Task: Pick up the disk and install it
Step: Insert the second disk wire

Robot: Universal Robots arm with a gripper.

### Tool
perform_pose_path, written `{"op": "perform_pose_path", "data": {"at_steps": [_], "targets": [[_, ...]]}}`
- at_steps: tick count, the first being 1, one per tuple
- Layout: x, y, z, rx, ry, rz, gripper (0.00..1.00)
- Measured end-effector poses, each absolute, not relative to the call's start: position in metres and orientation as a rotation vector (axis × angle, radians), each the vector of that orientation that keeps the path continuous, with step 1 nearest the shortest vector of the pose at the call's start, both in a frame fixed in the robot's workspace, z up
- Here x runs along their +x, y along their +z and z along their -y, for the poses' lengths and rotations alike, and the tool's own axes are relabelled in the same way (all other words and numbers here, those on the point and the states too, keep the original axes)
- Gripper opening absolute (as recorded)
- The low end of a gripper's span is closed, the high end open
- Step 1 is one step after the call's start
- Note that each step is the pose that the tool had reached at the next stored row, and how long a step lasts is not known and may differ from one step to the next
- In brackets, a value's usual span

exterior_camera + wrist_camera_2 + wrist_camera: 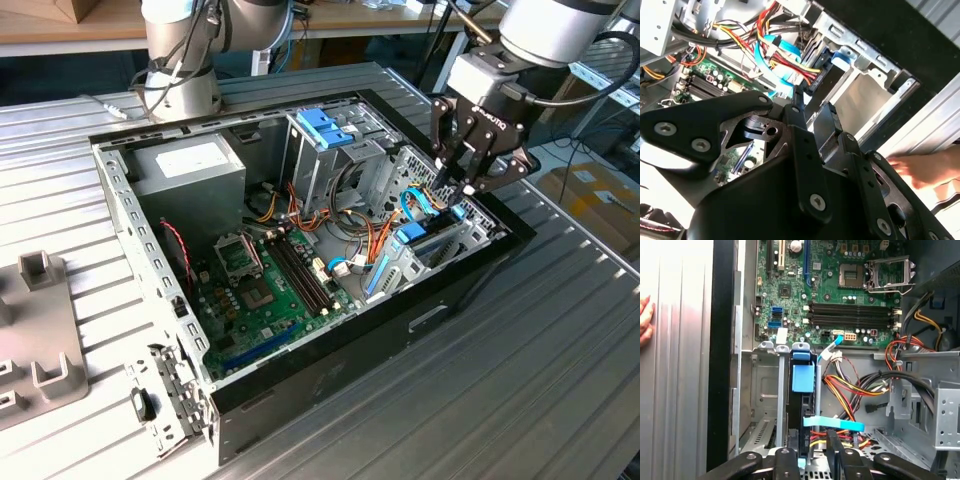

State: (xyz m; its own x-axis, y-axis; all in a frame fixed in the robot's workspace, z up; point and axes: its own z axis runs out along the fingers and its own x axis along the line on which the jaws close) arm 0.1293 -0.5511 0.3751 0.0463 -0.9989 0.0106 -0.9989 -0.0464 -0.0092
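Hovers over the open black computer case [330,375], black claw [462,187] nearly closed, empty, just above the blue-railed black disk [803,385].

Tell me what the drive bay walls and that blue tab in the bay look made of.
Bay wall: bare sheet metal, going by its dull grey sheen, stamped holes and folded edges. Blue tab: probably moulded plastic, with flat uniform colour and soft matte surface.

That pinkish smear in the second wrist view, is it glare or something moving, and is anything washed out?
In the second wrist view the smear looks like a motion-blurred hand; the metal rail beside it is washed out by bright light. In the first wrist view the ribbed table glares pale.
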Motion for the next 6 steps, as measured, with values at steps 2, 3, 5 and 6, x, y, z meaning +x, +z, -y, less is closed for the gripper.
{"op": "perform_pose_path", "data": {"at_steps": [2, 3, 5, 6], "targets": [[0.1282, 0.3750, 0.5512, 2.272, 0.022, 2.169, 0.36], [0.1281, 0.3751, 0.5511, 2.272, 0.022, 2.169, 0.36], [0.1280, 0.3751, 0.5511, 2.272, 0.022, 2.169, 0.36], [0.1279, 0.3751, 0.5511, 2.272, 0.022, 2.169, 0.36]]}}
